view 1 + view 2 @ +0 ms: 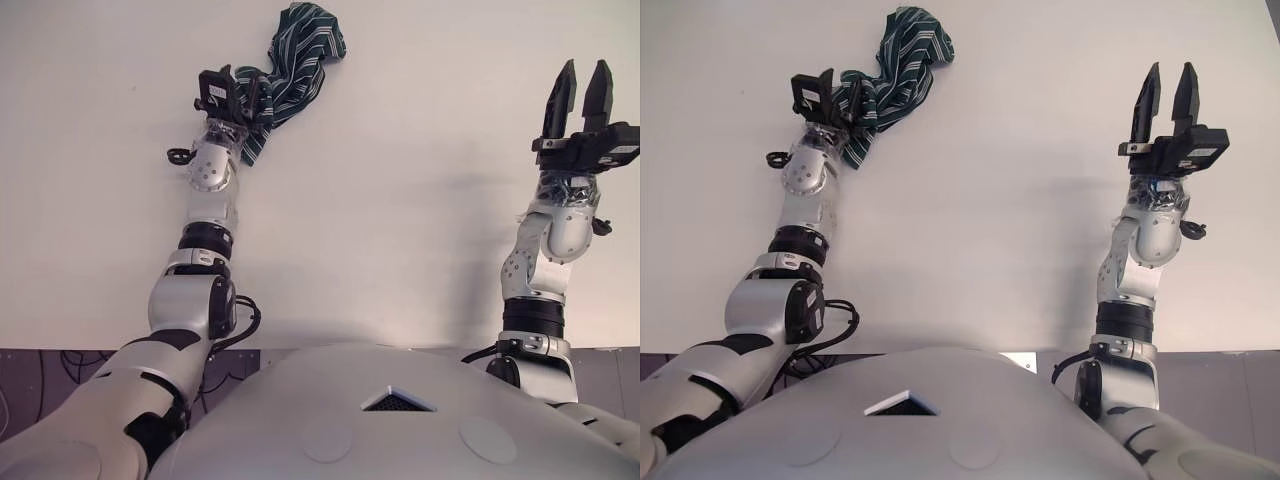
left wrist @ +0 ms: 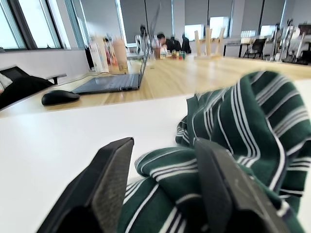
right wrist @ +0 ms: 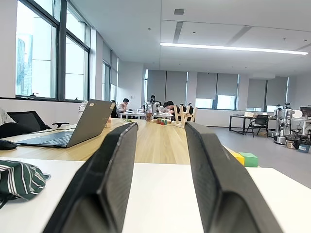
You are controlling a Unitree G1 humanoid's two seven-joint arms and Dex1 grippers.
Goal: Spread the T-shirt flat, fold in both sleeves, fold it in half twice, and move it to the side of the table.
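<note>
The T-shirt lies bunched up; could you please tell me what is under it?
The T-shirt rests on the white table, its near end between the partly open fingers of the left tool. Whatever the bunched cloth covers cannot be seen.

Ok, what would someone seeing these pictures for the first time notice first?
The crumpled green striped T-shirt, bunched at the far left of the white table, stands out most. The left gripper sits partly open, straddling the shirt's near end. The right gripper is partly open too, raised over bare table at the right.

In the crumpled T-shirt, sleeves cannot be told.
</note>
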